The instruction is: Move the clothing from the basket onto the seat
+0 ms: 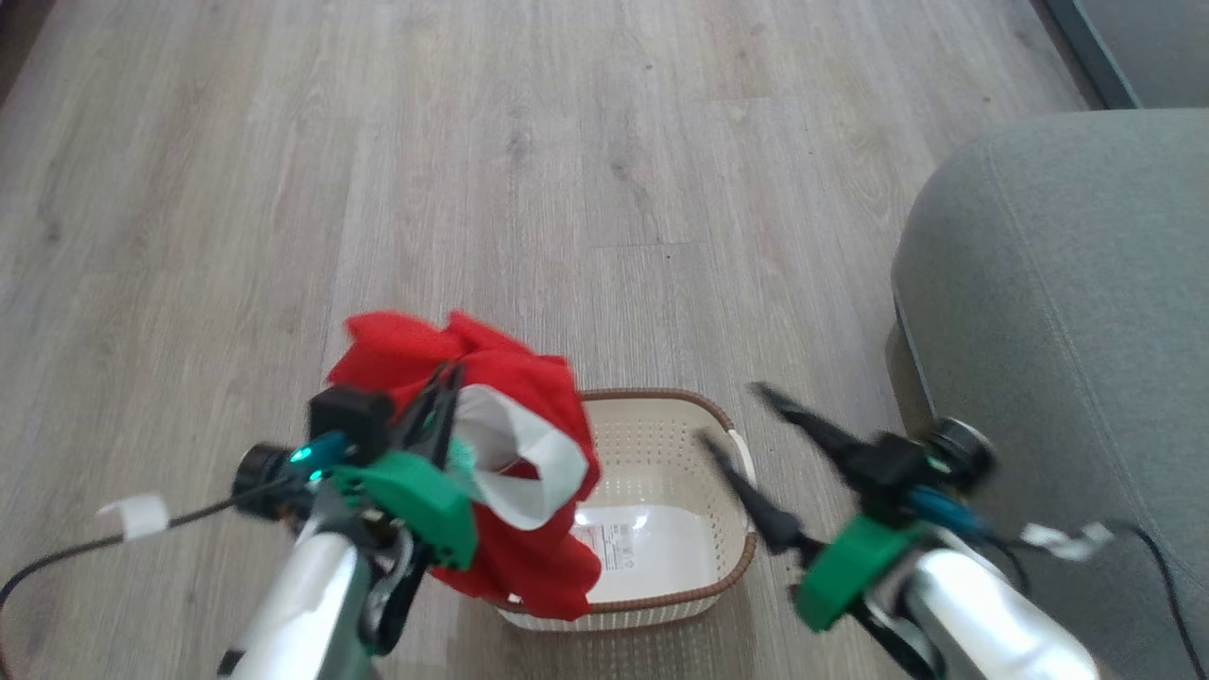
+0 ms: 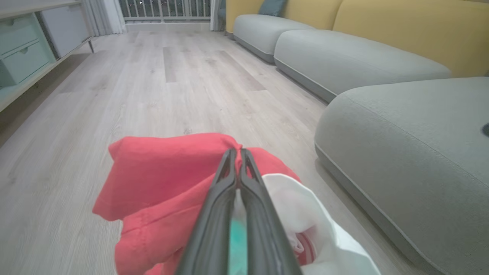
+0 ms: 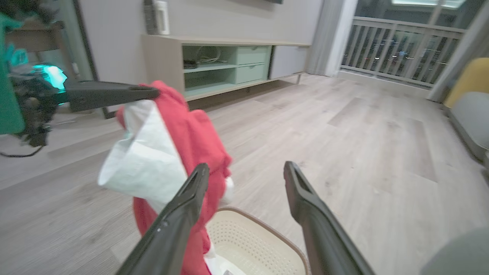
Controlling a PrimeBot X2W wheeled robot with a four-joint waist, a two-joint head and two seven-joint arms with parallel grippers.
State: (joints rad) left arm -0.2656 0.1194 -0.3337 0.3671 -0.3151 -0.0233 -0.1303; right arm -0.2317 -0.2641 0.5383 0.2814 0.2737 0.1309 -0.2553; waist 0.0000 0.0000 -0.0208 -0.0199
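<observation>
The bright red clothing (image 1: 510, 378) with its white part (image 1: 519, 463) hangs above the left side of the cream basket (image 1: 661, 444), lifted clear of most of it. My left gripper (image 1: 451, 376) is shut on the clothing's top; in the left wrist view its fingers (image 2: 237, 156) pinch the red clothing (image 2: 160, 172). My right gripper (image 1: 732, 416) stands open over the basket's right rim, holding nothing. The right wrist view shows the hanging clothing (image 3: 191, 133), the basket (image 3: 252, 244) below and my right gripper (image 3: 246, 170). The grey-green seat (image 1: 1067, 312) is at the right.
Pale wood floor (image 1: 586, 170) stretches ahead and to the left. More grey seats (image 2: 344, 61) with yellow backs line one side. A low cabinet (image 3: 229, 65) with green drawers stands along the wall, with a railing (image 3: 393, 53) beyond.
</observation>
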